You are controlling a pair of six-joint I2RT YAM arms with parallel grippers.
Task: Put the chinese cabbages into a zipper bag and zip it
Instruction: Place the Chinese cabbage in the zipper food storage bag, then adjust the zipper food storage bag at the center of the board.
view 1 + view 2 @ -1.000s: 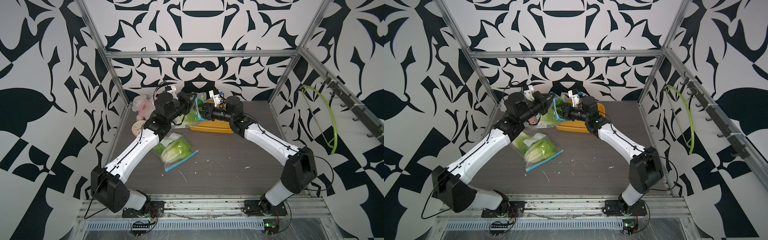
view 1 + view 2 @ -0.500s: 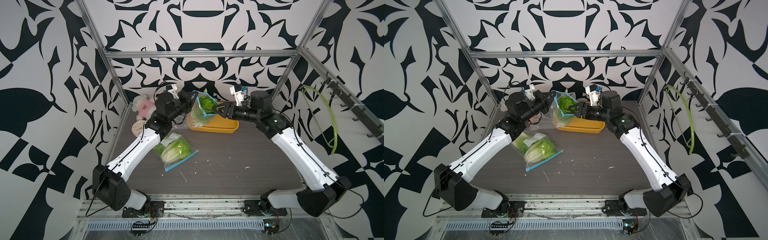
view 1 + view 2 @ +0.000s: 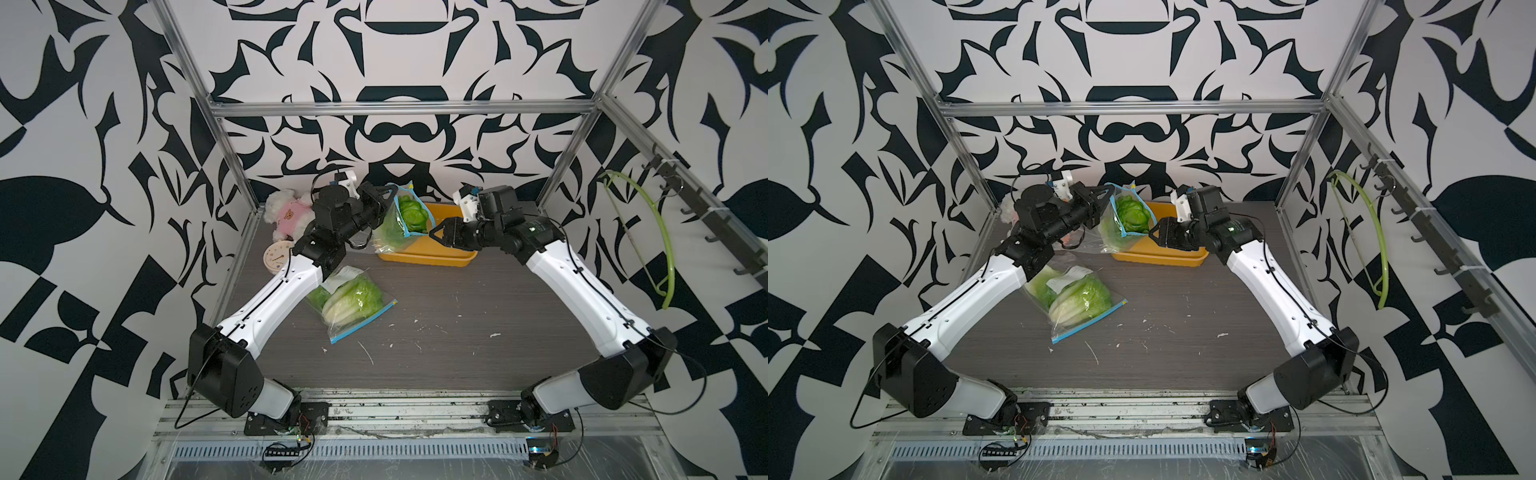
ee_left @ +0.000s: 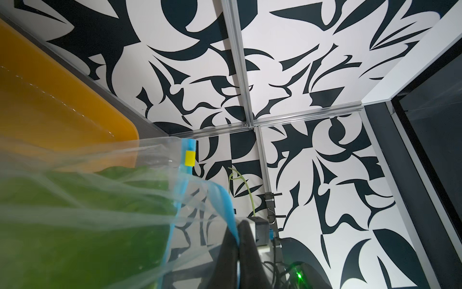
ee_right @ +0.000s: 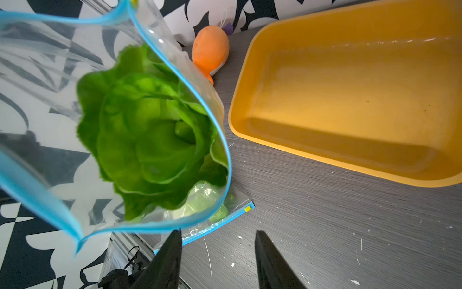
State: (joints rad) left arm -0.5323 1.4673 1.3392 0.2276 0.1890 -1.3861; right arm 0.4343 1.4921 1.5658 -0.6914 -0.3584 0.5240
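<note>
My left gripper is shut on the blue rim of a clear zipper bag, holding it up with its mouth open over the yellow tray's left end. One chinese cabbage stands in the bag, green top up. In the left wrist view the rim runs into the shut left gripper. My right gripper is open and empty, just outside the bag's mouth. A second bag with cabbage heads lies flat on the table.
A yellow tray sits at the back centre. An orange plush lies behind the bag. A pink-and-white plush and a small round clock are at the back left. Leaf scraps dot the table; a green hanger hangs on the right wall.
My right gripper has drawn back to the right, out of the bag's mouth, and the cabbage now stands inside the bag. The left gripper keeps its hold on the rim.
</note>
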